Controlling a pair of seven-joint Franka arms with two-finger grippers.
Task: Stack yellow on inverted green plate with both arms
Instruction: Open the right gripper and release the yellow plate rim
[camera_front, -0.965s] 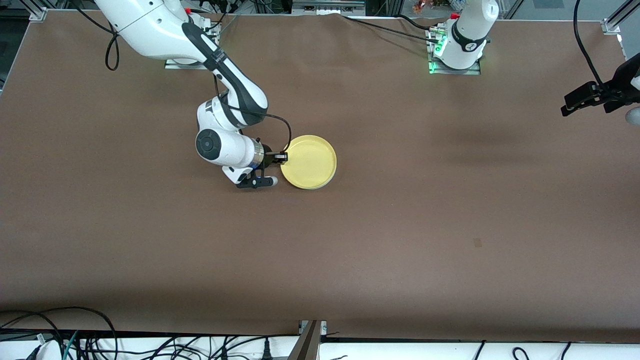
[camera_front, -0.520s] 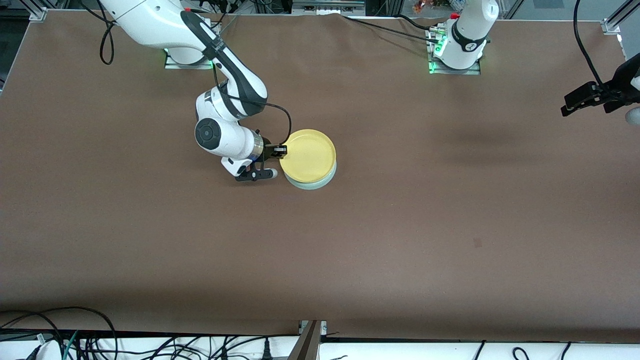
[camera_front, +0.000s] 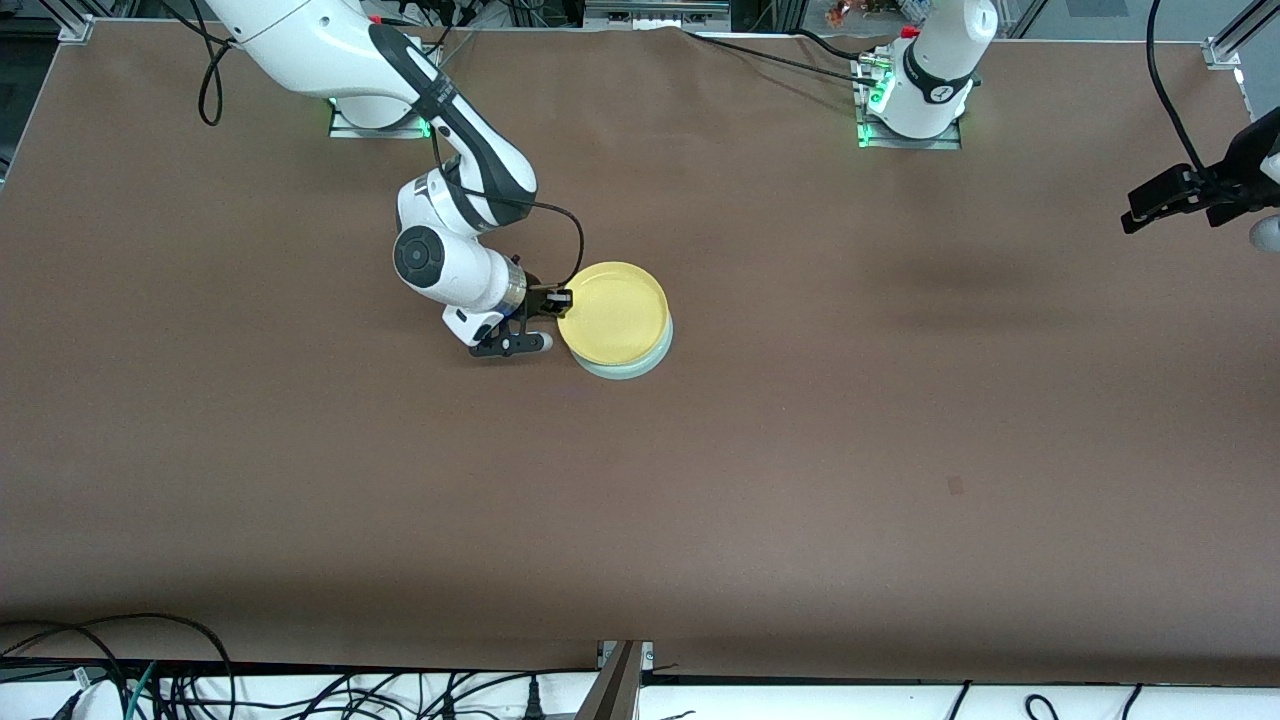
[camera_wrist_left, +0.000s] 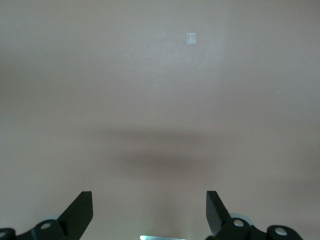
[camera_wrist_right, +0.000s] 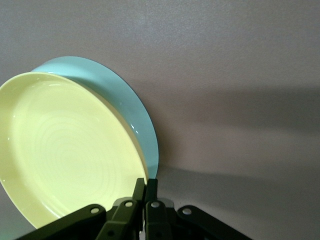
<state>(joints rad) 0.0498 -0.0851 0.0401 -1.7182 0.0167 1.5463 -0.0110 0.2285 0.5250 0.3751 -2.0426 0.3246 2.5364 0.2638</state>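
I've got the right gripper (camera_front: 558, 301) pinched on the rim of the yellow plate (camera_front: 612, 313), left of frame centre, carrying it level just above the green plate (camera_front: 632, 366) so it seats squarely. The rim sits between the closed jaws. The left gripper (camera_wrist_left: 149, 212) waits, jaws apart, at the right edge.

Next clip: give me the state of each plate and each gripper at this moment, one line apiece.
yellow plate: upright, held by its rim over the green plate, offset so the green shows at one edge.
green plate: on the table under the yellow plate, mostly covered.
right gripper: shut on the yellow plate's rim.
left gripper: open, holding nothing, waiting over bare table at the left arm's end.
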